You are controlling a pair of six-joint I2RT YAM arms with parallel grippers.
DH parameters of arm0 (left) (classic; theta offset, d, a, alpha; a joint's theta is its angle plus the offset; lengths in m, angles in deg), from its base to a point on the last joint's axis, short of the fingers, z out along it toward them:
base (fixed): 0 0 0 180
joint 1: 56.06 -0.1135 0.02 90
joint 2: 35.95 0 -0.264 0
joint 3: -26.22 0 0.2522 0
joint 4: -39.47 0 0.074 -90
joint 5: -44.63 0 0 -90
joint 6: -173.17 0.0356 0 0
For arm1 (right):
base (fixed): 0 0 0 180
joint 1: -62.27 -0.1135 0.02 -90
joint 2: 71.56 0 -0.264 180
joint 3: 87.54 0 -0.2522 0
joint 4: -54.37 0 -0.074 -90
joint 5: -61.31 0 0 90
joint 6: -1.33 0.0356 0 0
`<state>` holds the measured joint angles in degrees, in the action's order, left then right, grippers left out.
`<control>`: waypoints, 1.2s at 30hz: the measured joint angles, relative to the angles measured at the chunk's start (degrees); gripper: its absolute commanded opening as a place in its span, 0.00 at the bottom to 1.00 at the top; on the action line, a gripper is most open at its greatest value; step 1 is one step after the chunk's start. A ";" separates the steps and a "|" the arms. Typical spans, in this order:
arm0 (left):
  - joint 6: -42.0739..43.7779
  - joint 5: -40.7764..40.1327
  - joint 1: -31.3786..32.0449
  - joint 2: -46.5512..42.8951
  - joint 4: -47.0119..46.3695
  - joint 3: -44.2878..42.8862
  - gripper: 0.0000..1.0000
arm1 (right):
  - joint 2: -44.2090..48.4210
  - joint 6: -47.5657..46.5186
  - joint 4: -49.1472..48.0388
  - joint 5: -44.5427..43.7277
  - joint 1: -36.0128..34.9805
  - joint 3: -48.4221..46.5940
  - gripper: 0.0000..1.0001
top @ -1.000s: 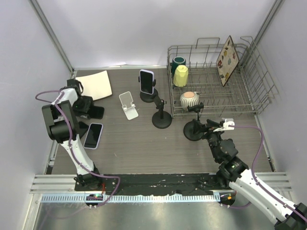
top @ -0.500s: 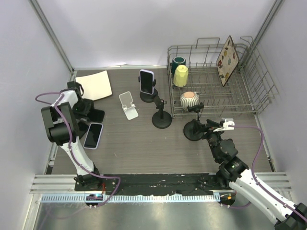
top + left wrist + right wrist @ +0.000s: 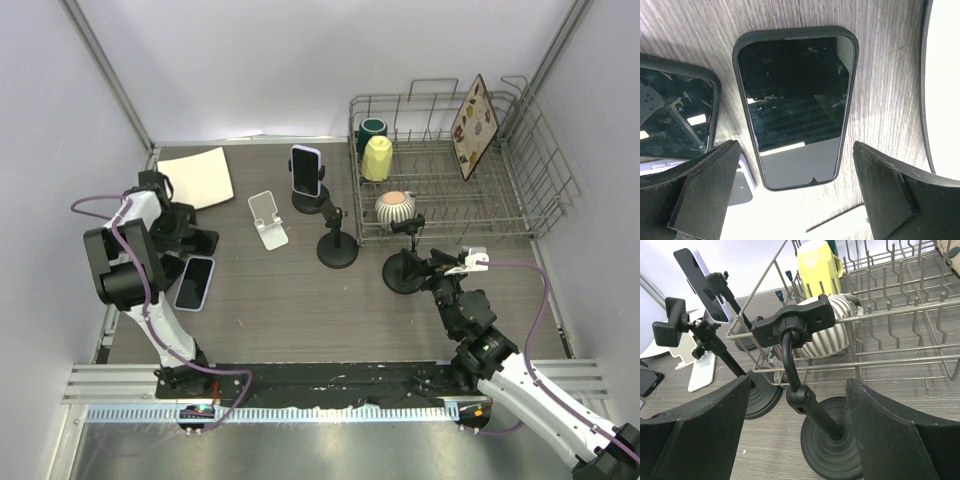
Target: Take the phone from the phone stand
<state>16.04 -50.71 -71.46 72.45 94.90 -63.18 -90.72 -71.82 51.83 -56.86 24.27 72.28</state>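
1. The left gripper [image 3: 795,150] hangs far left of the rack [image 3: 520,200] with its jaws wide. They straddle a dark phone [image 3: 797,105] lying flat on the table [image 3: 300,300], and neither finger appears to touch it.
2. The step in hand looks like letting go and clearing off. Rise straight up before swinging (a sideways exit could drag a finger across the case).
3. Another phone [image 3: 306,170] sits clamped upright in a stand [image 3: 306,204] just left of the rack. That one looks left to do.
4. The right gripper [image 3: 797,385], near the rack's front edge, has its jaws wide on either side of an empty stand [image 3: 790,325] and holds nothing.
5. Room is tight around the dark phone. A second flat phone [image 3: 675,112] lies just beside it, with a pale sheet [image 3: 945,75] on its other side. The freest way is up, then toward the rack.
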 measured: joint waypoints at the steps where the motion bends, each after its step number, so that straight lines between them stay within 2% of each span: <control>1: -0.02 0.07 0.02 -0.72 -0.13 0.42 1.00 | 0.00 0.00 0.00 0.02 0.00 0.00 0.82; 5: 0.04 -1.07 0.90 -5.29 -0.26 1.40 1.00 | 0.00 0.00 0.00 0.00 0.00 0.00 0.82; 10: 1.81 -6.25 4.28 -13.66 -1.27 1.33 1.00 | 0.04 0.00 0.00 0.00 0.00 0.00 0.82; 15: 9.75 -16.94 13.90 -20.63 -4.44 -0.61 1.00 | 0.04 -0.02 0.00 0.00 0.00 0.00 0.82; 20: 22.88 -20.79 25.97 -24.04 -14.16 -0.96 1.00 | 0.15 -0.02 0.02 -0.02 0.00 0.00 0.84; 27: 38.38 -19.96 36.26 -23.06 -27.32 -1.42 1.00 | 2.71 0.02 0.04 -0.68 0.00 0.00 0.86; 36: 54.12 -14.67 44.44 -13.46 -37.13 -5.51 1.00 | 3.43 0.00 0.02 -1.18 0.00 0.00 0.86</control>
<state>70.16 -65.38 -27.02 58.98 57.77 -68.69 -87.29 -71.82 51.85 -58.04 24.27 72.28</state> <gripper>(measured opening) 0.996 0.856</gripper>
